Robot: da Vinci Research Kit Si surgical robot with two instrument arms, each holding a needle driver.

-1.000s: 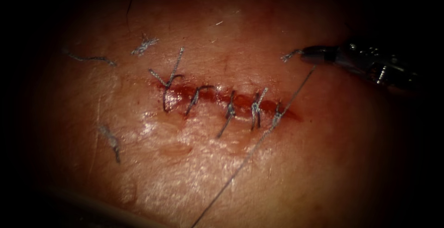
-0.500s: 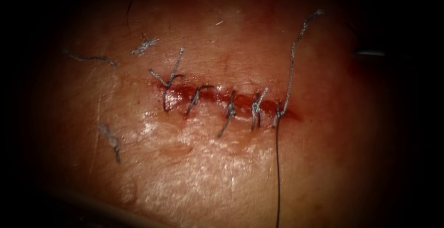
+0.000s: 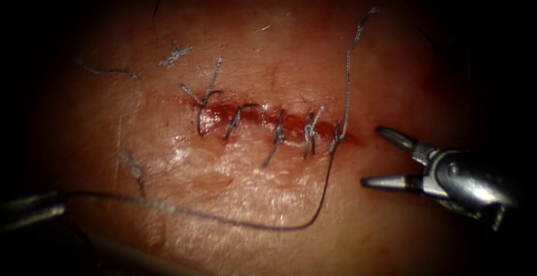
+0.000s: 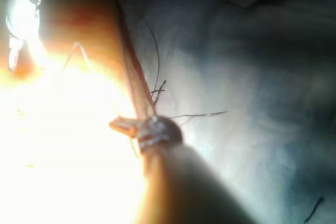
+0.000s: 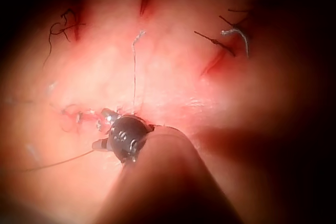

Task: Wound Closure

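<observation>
The tissue looks wet and glossy, its skin finely rough, with shiny red fluid in the cut. The thread is matt, fibrous and braided. The right tool is polished, reflective metal; the left tool shows duller metal.

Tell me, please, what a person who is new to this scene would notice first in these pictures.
First the cut across the middle of the tissue, closed by a row of stitches, with red fluid along it. Next the right claw, open and holding nothing, just right of the cut's end. Then the thread, sweeping from the last stitch down and leftward to the left claw at the edge; its short tail rises above the cut.
</observation>
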